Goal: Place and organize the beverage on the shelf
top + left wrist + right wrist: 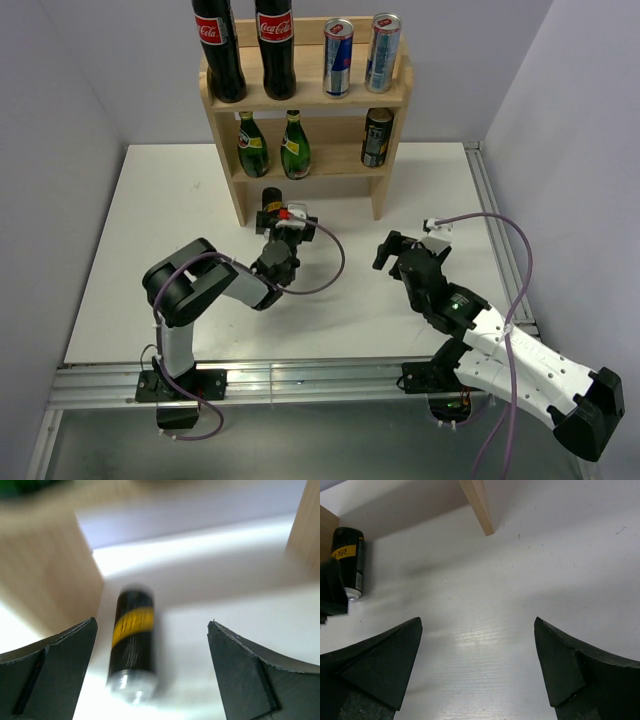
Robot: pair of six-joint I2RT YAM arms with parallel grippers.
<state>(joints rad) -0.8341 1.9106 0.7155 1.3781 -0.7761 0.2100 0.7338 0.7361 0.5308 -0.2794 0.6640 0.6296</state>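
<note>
The light wood shelf (305, 101) stands at the back. Its top tier holds two cola bottles (218, 48) and two slim cans (338, 57). The lower tier holds two green bottles (252, 145) and a black can (376, 137). A black can with a yellow band (269, 200) is on the table by the shelf's left leg and appears to lie on its side. My left gripper (280, 222) is open just in front of this can (131, 640), which lies between the jaws nearer the left one, untouched. My right gripper (395, 250) is open and empty over bare table.
The shelf's left side panel (45, 575) is close ahead of the left gripper. The shelf's right leg (477, 505) is ahead of the right gripper (478, 621). The black can (347, 562) shows at far left of the right wrist view. A metal rail (500, 240) runs along the table's right edge.
</note>
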